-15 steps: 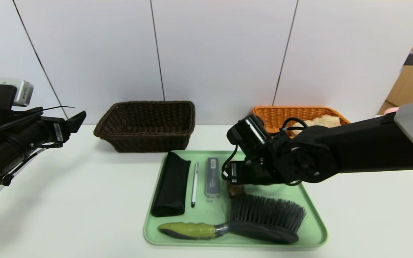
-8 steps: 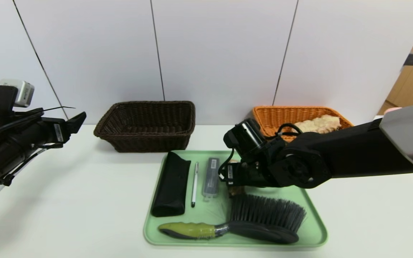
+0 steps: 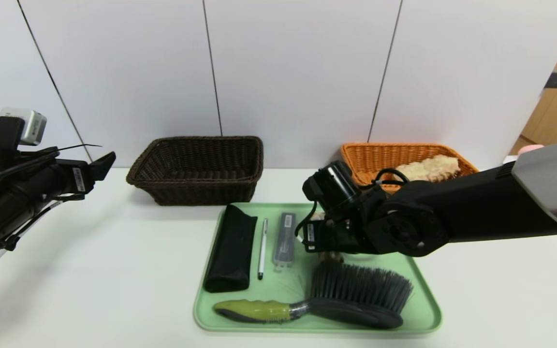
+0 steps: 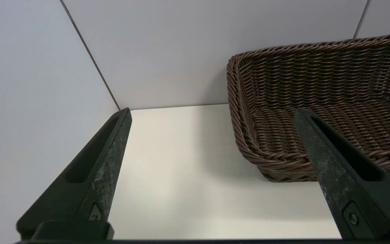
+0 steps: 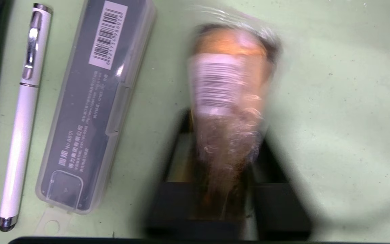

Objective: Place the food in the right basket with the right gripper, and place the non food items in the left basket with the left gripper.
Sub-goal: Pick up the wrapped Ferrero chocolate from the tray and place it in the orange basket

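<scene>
My right gripper (image 3: 329, 252) is low over the green tray (image 3: 423, 309), its fingers (image 5: 178, 145) pressed on both sides of a brown food item in clear wrap with a barcode label (image 5: 229, 84). In the head view only a bit of this food (image 3: 332, 256) shows under the wrist. On the tray lie a black pouch (image 3: 230, 249), a white pen (image 3: 262, 247), a grey plastic case (image 3: 284, 239) and a black brush with a green handle (image 3: 351, 295). The brown left basket (image 3: 196, 169) looks empty. The orange right basket (image 3: 380, 154) holds a pale food item (image 3: 428, 167). My left gripper (image 3: 102, 164) is open and parked at the far left.
The left wrist view shows the brown basket (image 4: 317, 101) just beyond the open left gripper (image 4: 212, 115), with bare white table (image 4: 181, 169) between. The pen (image 5: 25, 101) and grey case (image 5: 93, 101) lie close beside the right gripper (image 5: 223, 117). The brush bristles sit right in front of it.
The right wrist dipped a little toward the tray, and the wrapped food under it shifted slightly to the right. The left arm has not moved.
</scene>
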You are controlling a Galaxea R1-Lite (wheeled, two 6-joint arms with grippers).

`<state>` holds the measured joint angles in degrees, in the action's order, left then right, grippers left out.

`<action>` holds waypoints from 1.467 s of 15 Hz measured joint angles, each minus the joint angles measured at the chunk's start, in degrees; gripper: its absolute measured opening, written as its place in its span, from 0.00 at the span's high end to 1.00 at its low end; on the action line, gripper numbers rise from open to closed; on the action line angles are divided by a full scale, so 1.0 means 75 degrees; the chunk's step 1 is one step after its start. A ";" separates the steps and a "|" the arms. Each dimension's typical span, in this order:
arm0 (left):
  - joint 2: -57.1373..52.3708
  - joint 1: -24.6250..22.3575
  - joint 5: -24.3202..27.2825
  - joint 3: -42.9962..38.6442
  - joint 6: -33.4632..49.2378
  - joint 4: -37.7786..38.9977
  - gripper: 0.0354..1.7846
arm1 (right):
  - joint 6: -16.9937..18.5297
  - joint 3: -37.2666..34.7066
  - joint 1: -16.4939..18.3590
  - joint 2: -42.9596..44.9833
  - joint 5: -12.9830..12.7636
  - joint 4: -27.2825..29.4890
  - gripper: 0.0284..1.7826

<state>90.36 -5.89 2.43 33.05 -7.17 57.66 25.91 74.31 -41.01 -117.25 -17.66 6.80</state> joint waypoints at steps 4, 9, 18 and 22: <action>0.0021 0.0003 0.0003 0.0000 -0.0003 0.0000 0.06 | -0.0169 0.0028 0.0021 0.0510 -0.0221 -0.0390 0.91; 0.0036 0.0003 0.0000 0.0007 -0.0013 0.0000 0.06 | -0.0783 0.0013 0.0388 0.1627 -0.0239 -0.0939 0.91; 0.0000 0.0010 0.0003 0.0007 -0.0007 0.0000 0.06 | -0.3685 -0.0101 0.3695 0.1408 0.0239 -0.4519 0.91; -0.0011 0.0011 0.0003 -0.0002 -0.0015 0.0000 0.06 | -0.3696 -0.0034 0.3821 0.0595 0.0390 -0.4559 0.91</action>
<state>90.27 -5.80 2.45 33.04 -7.28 57.66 -1.82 74.06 -12.35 -112.79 -14.74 -27.39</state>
